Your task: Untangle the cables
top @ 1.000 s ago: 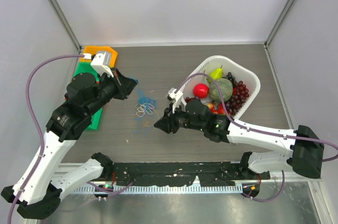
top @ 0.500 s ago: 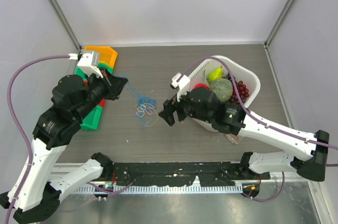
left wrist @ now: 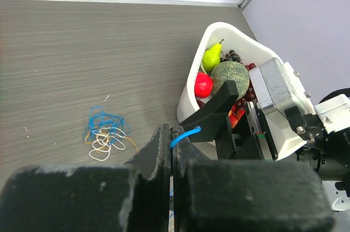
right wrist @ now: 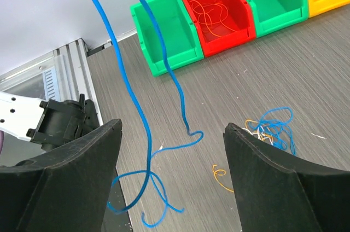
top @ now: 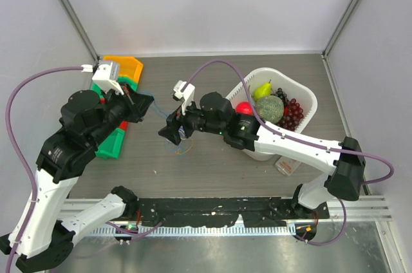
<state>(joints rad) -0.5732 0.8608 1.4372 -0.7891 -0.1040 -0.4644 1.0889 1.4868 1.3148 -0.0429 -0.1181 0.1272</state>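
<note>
Pinching thin blue wire (left wrist: 186, 134) w/ left gripper (left wrist: 170, 131); right gripper (right wrist: 172, 128) wide, empty. Pulling may drag multicoloured wire clump (left wrist: 106, 136).

grey wood-grain table (top: 193, 73), pale lilac walls (top: 206, 2) on three sides, metal corner posts (top: 73, 15), even light

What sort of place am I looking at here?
Probably a robotics lab test bench: left arm and right arm bolted to a walled-in table, with sorting bins, a fruit basket and loose cables as practice props.
</note>
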